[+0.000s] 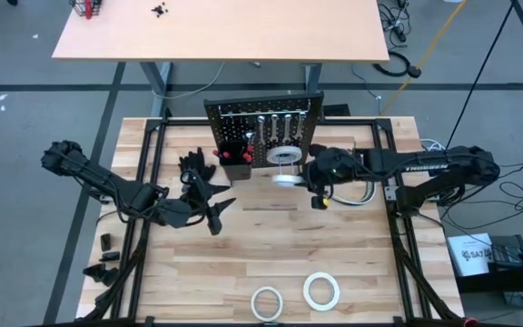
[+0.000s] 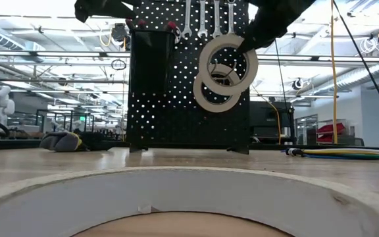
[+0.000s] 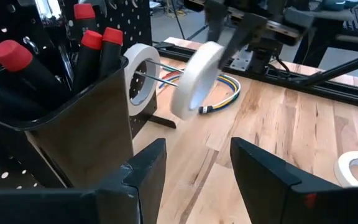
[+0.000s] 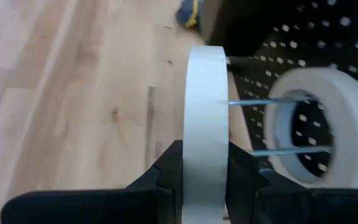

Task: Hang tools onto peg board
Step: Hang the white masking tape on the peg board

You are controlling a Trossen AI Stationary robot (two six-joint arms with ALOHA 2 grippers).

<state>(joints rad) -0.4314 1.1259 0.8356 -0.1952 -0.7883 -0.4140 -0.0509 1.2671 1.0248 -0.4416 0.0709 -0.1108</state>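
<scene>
While the right tool [image 4: 204, 163] pinches a white tape roll [image 4: 206, 106] by its rim, the roll stands on edge just in front of the peg board [image 1: 263, 127]. Its two fingers are clamped on the roll, one on each flat side. The roll sits at the tips of a two-pronged metal hook [image 4: 266, 99] that sticks out from the board. A second tape roll [image 4: 319, 124] already hangs on that hook, close against the board.

The peg board stands upright at the far middle of the counter [image 1: 271, 245]. Silver wrenches [image 1: 275, 125] hang in a row near its top. A small black bin [image 3: 73, 112] on the board's left part holds red-topped screwdrivers [image 3: 95, 50].

The left tool [image 1: 214, 211] hangs over the counter, near the left side of the board. Its fingers are apart and hold nothing.

Two more tape rolls lie flat at the near edge of the counter, one [image 1: 267, 302] just left of the other [image 1: 321, 291]. Black gloves [image 1: 196, 166] lie on the counter to the left of the board. A bundle of colored cables [image 3: 229, 84] lies on the counter to the right of the board.
</scene>
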